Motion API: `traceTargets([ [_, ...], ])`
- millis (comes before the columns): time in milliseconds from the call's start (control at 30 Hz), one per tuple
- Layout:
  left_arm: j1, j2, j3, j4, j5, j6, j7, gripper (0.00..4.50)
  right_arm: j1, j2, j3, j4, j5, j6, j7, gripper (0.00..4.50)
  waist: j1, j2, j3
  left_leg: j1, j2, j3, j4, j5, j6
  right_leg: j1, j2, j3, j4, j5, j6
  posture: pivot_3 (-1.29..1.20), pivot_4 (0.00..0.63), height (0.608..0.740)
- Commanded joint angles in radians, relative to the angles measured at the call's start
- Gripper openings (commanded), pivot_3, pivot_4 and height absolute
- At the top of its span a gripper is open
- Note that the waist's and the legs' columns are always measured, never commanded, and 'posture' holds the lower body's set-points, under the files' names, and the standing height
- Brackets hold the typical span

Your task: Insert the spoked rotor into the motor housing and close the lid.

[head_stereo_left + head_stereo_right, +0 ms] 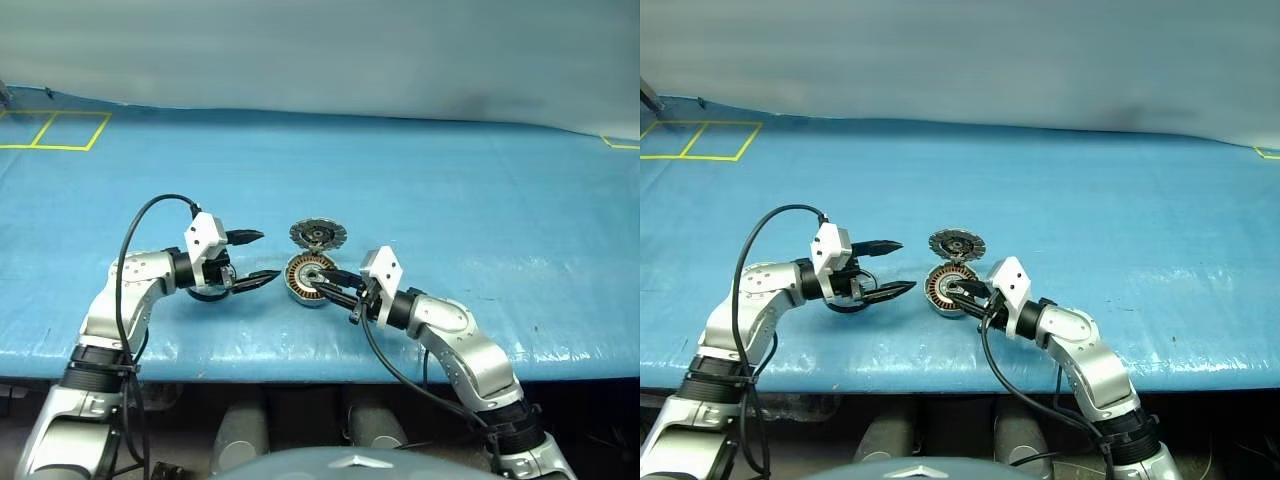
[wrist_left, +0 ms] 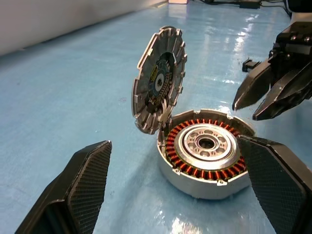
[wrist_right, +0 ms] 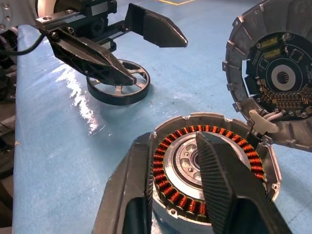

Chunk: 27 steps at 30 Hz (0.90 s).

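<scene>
Picking up the spoked rotor (image 3: 117, 96) looks like the step now, and it is not in the motor yet. It lies flat on the blue table (image 1: 450, 200), just under the left gripper (image 1: 268, 256), whose fingers are spread wide and hold nothing. I think that gripper should come down, pinch the rim, and keep the ring level. The right gripper (image 1: 326, 281) hangs over the motor housing (image 2: 207, 165) with its fingers a little apart and empty, so it should move away first. The housing sits flat between the two arms, open side up, so its middle line points straight up. The rotor should go straight down over the hub. Behind it, the lid (image 1: 317, 235) stands almost upright on the far rim.
</scene>
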Motion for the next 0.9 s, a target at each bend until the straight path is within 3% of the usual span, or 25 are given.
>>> traceTargets([
  [33,-0.069,0.050,-0.001,-0.022,0.022,0.044,-0.011,4.50,-0.006,0.008,0.012,-0.017,-0.023,-0.049,-0.017,1.29,0.001,-0.001,0.001,0.000,0.000,0.000,0.000,0.000,0.000,0.000,0.000,0.000,0.000,0.000,0.000,0.00,0.150,0.740],
  [200,-0.225,0.135,-0.092,-0.005,0.114,0.081,-0.083,4.50,-0.007,0.007,0.005,-0.006,-0.023,-0.072,-0.013,1.29,0.006,-0.003,0.002,-0.001,-0.001,0.000,0.000,0.000,0.000,0.000,0.000,0.000,-0.001,0.000,0.000,0.00,0.150,0.740],
  [400,-0.399,0.267,-0.293,0.020,0.296,0.007,-0.315,4.50,-0.008,-0.015,0.011,0.013,-0.026,-0.087,0.019,1.29,0.001,-0.003,0.002,-0.001,0.000,0.000,-0.002,0.000,-0.001,-0.001,0.000,0.000,-0.001,-0.001,-0.001,0.00,0.150,0.740],
  [667,-0.536,0.314,-0.437,0.019,0.431,-0.084,-0.528,4.50,-0.006,-0.084,0.009,0.021,-0.039,-0.078,0.056,1.29,0.002,-0.004,0.003,-0.003,0.000,0.000,-0.001,0.000,-0.001,-0.002,0.000,0.000,0.000,-0.002,-0.001,0.00,0.150,0.740],
  [900,-0.632,0.346,-0.579,0.052,0.506,-0.147,-0.543,4.50,-0.004,-0.118,0.008,0.000,-0.039,-0.063,0.058,1.29,0.002,-0.004,0.003,-0.003,0.000,-0.001,0.000,0.000,-0.001,-0.002,0.001,0.000,0.001,-0.002,-0.001,0.00,0.150,0.740],
])
